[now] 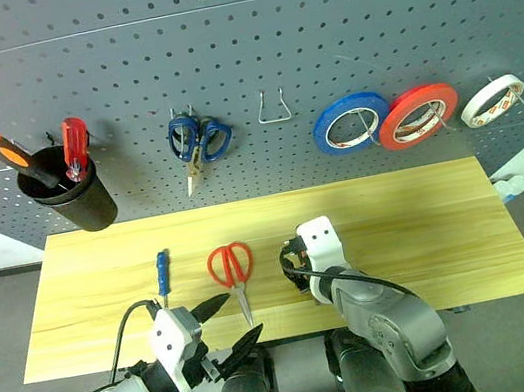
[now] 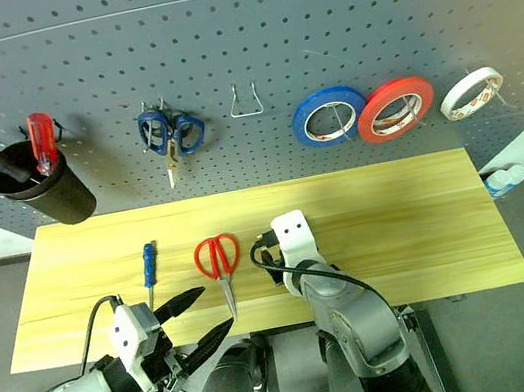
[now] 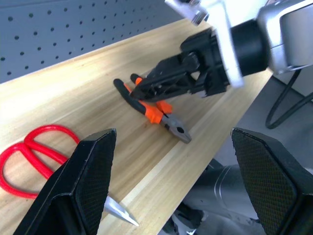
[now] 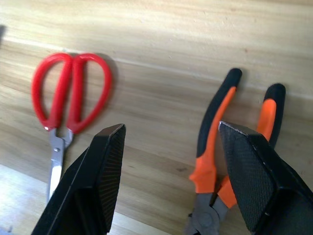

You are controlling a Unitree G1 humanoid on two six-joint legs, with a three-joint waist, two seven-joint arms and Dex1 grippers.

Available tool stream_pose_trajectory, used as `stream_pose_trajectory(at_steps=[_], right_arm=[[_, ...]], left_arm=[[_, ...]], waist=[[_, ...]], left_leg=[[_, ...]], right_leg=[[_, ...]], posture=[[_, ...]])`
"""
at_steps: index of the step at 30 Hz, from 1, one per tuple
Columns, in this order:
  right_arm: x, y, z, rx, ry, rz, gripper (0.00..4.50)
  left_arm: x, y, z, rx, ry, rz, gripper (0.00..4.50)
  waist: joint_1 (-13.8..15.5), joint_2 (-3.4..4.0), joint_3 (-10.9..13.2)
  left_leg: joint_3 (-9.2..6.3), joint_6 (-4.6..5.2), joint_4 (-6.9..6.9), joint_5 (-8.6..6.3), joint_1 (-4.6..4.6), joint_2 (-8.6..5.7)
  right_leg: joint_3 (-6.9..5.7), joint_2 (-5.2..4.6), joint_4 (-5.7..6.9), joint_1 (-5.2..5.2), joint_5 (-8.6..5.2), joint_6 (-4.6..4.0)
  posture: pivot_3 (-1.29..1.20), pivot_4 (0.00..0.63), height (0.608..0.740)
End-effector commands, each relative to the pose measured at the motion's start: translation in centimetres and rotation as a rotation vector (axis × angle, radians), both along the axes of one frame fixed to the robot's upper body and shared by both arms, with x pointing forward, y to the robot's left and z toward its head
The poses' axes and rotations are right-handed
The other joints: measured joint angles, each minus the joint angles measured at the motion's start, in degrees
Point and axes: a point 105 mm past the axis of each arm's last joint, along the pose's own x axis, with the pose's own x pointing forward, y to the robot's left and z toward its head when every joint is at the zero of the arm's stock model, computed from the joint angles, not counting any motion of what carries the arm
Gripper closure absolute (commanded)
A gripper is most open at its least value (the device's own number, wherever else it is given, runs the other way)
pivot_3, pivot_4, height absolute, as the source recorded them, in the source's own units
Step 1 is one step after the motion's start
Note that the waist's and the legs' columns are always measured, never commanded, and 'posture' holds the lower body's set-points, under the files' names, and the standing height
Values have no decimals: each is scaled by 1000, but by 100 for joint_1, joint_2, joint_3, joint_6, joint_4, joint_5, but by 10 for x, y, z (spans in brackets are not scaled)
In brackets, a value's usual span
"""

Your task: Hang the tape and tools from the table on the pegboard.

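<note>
Left eye view shows the table [image 1: 430, 227] of light wood in front of the pegboard [image 1: 240, 68]. The white tape [image 1: 492, 101] hangs on a hook at the right end of the board, beside a red roll [image 1: 418, 116] and a blue roll [image 1: 351, 122]. Blue scissors [image 1: 197, 141] hang further left, and a black cup [image 1: 78, 198] holds two big screwdrivers. On the table lie the small blue screwdriver [image 1: 162, 274], the red scissors [image 1: 232, 267] and the pliers [image 3: 154, 110]. The right gripper [image 4: 171, 176] hangs low over the pliers with its fingers spread; one finger is just above the orange handles, and the fingers do not close on them. The left gripper [image 1: 229, 324] waits at the near edge of the table, its fingers wide apart and holding nothing.
</note>
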Motion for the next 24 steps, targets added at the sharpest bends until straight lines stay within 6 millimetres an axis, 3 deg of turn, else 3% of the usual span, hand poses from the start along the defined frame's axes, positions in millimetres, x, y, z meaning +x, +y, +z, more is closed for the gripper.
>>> stream_pose_trajectory(at_steps=[1,3,5,6,16,24], right_arm=[[0,13,9,76,-5,19,1162],[-1,17,12,89,-5,31,813],[-1,19,13,91,-7,39,94],[-2,20,13,90,-7,44,11],[1,25,7,44,18,39,11],[17,31,-2,-17,6,26,11]], left_arm=[[-4,-5,7,-8,-30,-9,580],[-4,-5,7,-7,-30,-7,580],[-4,-5,7,-7,-30,-7,580],[-3,-5,7,-7,-30,-6,580],[-4,-9,7,-11,-24,-12,580],[-5,-8,8,-7,-21,-8,580]], waist=[[-4,1,1],[-7,2,2],[-7,2,2],[-6,2,2],[-11,1,31],[-12,7,61]], left_leg=[[0,0,0,0,0,0],[0,0,0,0,0,0],[0,0,-1,0,0,0],[0,0,-1,0,0,0],[0,0,-1,0,0,0],[1,0,-2,0,-1,0]], right_leg=[[0,0,0,0,0,0],[0,1,1,-1,0,0],[0,1,1,-1,0,0],[0,1,1,-1,0,0],[0,1,0,-2,0,0],[0,0,0,-4,0,0]], posture=[[37,305,723],[37,305,723],[37,304,723],[37,304,723],[26,319,723],[32,331,723]])
